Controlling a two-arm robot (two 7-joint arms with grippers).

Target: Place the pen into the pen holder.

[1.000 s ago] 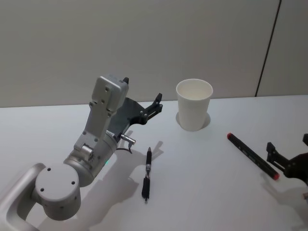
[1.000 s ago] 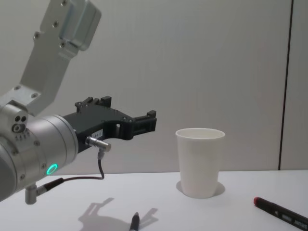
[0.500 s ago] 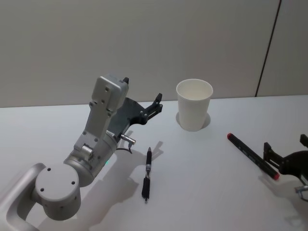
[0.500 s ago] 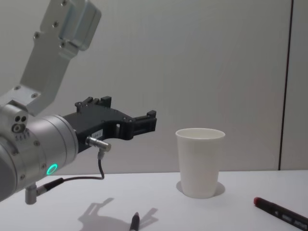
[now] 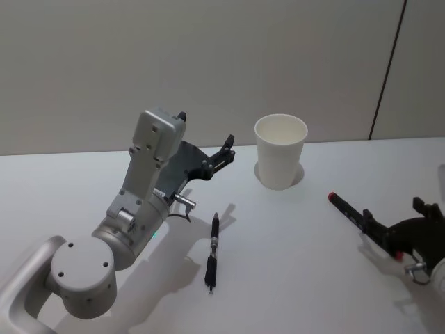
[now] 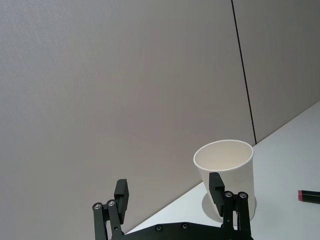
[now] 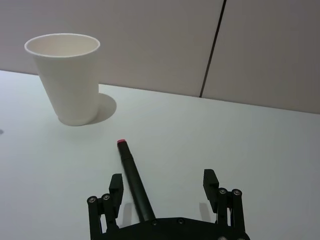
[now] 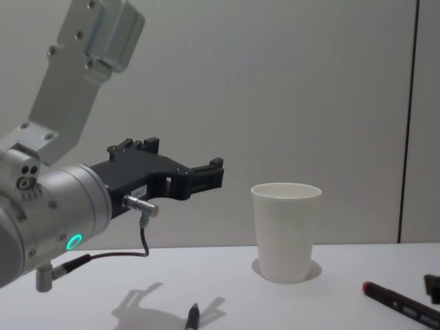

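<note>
The pen holder, a white paper cup (image 5: 280, 152) (image 7: 67, 82) (image 8: 285, 230), stands upright at the table's back centre. A black pen with red ends (image 5: 350, 211) (image 7: 132, 180) (image 8: 399, 306) lies on the right. My right gripper (image 5: 393, 214) (image 7: 163, 182) is open just above this pen's near end, and the pen runs under it close to one finger. A second black pen with a silver middle (image 5: 213, 252) lies left of centre. My left gripper (image 5: 226, 148) (image 6: 169, 189) (image 8: 214, 175) hangs open in the air, left of the cup.
The white table (image 5: 292, 278) runs back to a plain grey wall (image 5: 208, 62) right behind the cup. My left arm's large grey joints (image 5: 104, 250) take up the near left of the table.
My right gripper has moved left and farther onto the table, and now covers the near end of the red-ended pen. The left arm, the cup and both pens have not moved.
</note>
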